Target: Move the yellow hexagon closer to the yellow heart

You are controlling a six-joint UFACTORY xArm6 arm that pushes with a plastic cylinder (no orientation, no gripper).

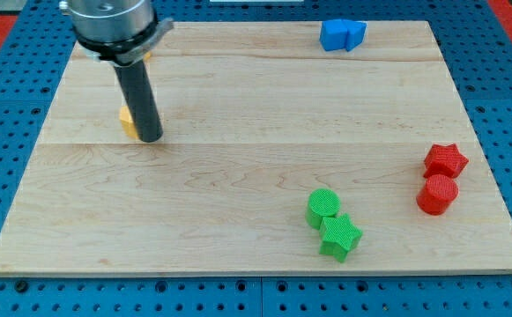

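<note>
Yellow block [128, 121], a small plastic-looking piece, sits in the upper left of the frame, and only a narrow part of it shows at the left side of my dark rod [141, 99]. I cannot tell from this part if it is the hexagon or the heart. A second small bit of yellow [146, 56] shows higher up, just under the metal head of my arm, at the right side of the rod; its shape is hidden too.

My tip [151, 138] rests on the light wooden board [238, 176], just beside the lower yellow block, on its right and a little lower in the frame. They look to be touching, but the rod covers the contact place. I have no fingers to open or close, only this straight rod, so it holds nothing.

Near the top edge, right of the centre, lie two blue blocks side by side, a cube and a triangular one. At the right edge a red star block [446, 160] sits just above a red cylinder [437, 194], the two touching. In the lower middle right a green cylinder [323, 208] touches a green star block [340, 236] below it. All these are well apart from my tip.
</note>
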